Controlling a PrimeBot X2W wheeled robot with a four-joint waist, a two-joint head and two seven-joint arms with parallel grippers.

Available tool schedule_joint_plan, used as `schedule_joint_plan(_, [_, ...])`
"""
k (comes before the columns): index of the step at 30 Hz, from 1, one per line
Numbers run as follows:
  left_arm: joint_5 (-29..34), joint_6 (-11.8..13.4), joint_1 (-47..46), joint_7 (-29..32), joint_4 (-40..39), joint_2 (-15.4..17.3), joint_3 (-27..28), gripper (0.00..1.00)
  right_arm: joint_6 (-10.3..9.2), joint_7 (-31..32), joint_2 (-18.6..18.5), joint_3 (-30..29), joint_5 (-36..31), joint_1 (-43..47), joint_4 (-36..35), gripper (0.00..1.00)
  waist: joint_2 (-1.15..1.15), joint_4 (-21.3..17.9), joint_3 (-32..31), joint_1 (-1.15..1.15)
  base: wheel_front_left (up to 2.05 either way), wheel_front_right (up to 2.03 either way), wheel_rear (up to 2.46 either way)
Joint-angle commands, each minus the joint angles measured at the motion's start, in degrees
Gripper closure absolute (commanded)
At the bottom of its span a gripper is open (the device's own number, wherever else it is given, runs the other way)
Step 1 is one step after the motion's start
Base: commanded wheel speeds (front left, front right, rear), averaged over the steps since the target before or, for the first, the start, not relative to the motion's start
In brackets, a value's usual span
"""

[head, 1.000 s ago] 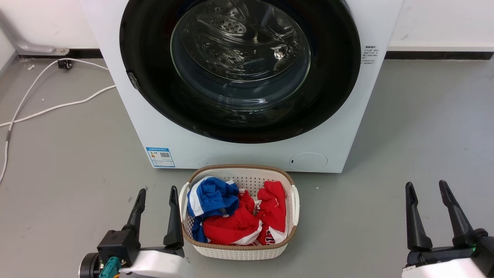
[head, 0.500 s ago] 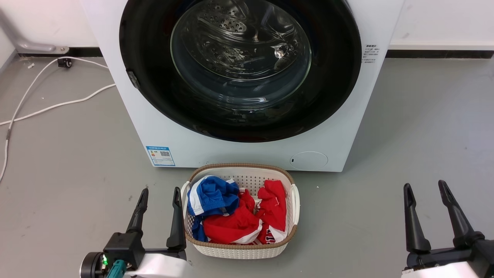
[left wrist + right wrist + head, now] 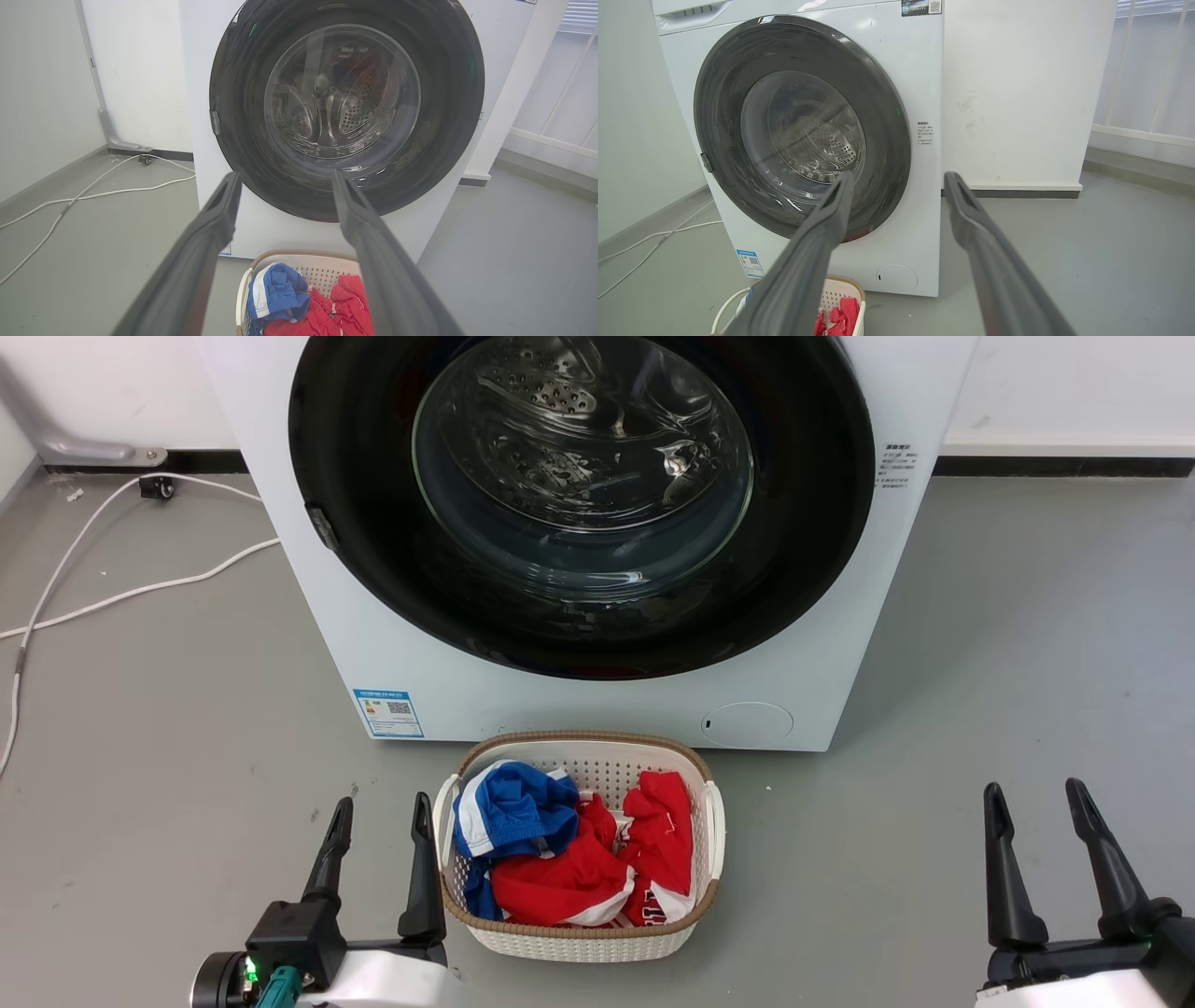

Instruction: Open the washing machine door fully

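the washing machine door [image 3: 583,476] fills the upper middle of the head view, flush against the white front of the washing machine [image 3: 560,709], so it appears fully closed and the task looks not yet started. a small grey piece [image 3: 322,530] sits on the door's left rim. i judge that to be the hinge, with the pull point on the right edge.

the left tool [image 3: 383,798] hangs at the lower left of the frame, fingers spread moderately wide and holding nothing. the right tool [image 3: 1033,784] hangs at the lower right, likewise spread and empty. both are well apart from the door.

several things could go wrong from here. the laundry basket [image 3: 579,947], full of red and blue clothes [image 3: 560,877], stands on the floor just in front of the machine, below the door. the left tool is right beside the basket's left wall, so a careless forward reach could shove or tip it. the door rim is glossy, so long fingers may slip off it or press the glass instead. if the pull is straight rather than following the door's arc, the grip could pop free and leave the door half open. a white cable [image 3: 140,593] trails across the floor at the left, where a wheel could snag it if the base shifts that way.
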Motion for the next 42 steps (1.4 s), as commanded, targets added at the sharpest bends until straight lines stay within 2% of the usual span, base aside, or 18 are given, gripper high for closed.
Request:
schedule_joint_plan(1, [-0.1,0.2,0.6,-0.2,0.2,0.0,0.1,0.00,-0.02,-0.2,0.1,0.0,0.4,0.7,0.1,0.00,0.00,0.0,0.0,0.00,0.00,0.00,0.00])
schedule_joint_plan(17, [0.1,0.5,0.4,-0.2,0.6,0.0,0.2,0.00,-0.02,-0.2,0.1,0.2,0.3,0.5,0.5,0.00,0.00,0.0,-0.2,0.00,0.00,0.00,0.00])
schedule_joint_plan(19, [0.0,0.5,0.4,-0.2,0.7,0.0,0.2,0.00,-0.01,-0.2,0.1,0.1,0.6,0.4,0.5,1.00,0.00,0.0,-0.2,0.00,0.00,0.00,0.00])
schedule_joint_plan(22, [0.0,0.5,0.3,-0.2,0.8,0.0,0.2,0.00,-0.02,-0.2,0.1,-0.3,2.9,0.5,1.0,1.00,0.00,0.0,-0.2,0.00,0.00,0.00,0.00])
schedule_joint_plan(28, [-0.1,0.5,0.5,-0.2,1.0,0.0,0.2,0.00,-0.01,-0.1,0.0,0.8,24.1,-0.5,3.5,1.00,0.00,-0.1,-0.4,0.00,0.00,0.00,0.00])
schedule_joint_plan(35, [-0.2,0.5,0.5,-0.2,1.2,0.0,0.1,0.00,-0.01,-0.1,0.0,5.8,57.3,-1.0,6.2,1.00,0.00,-0.1,-0.6,0.00,0.00,0.00,0.00])
schedule_joint_plan(40, [-0.4,0.7,0.5,-0.2,1.4,0.0,0.0,0.00,-0.01,-0.1,0.0,5.8,74.1,-1.0,5.9,1.00,0.00,0.0,-0.6,0.00,0.00,0.00,0.00])
schedule_joint_plan(42, [-0.5,0.8,0.6,-0.2,1.4,0.0,0.0,0.00,-0.01,-0.1,0.1,6.9,78.8,-0.9,4.9,1.00,0.00,0.0,-0.6,0.00,0.00,0.00,0.00])
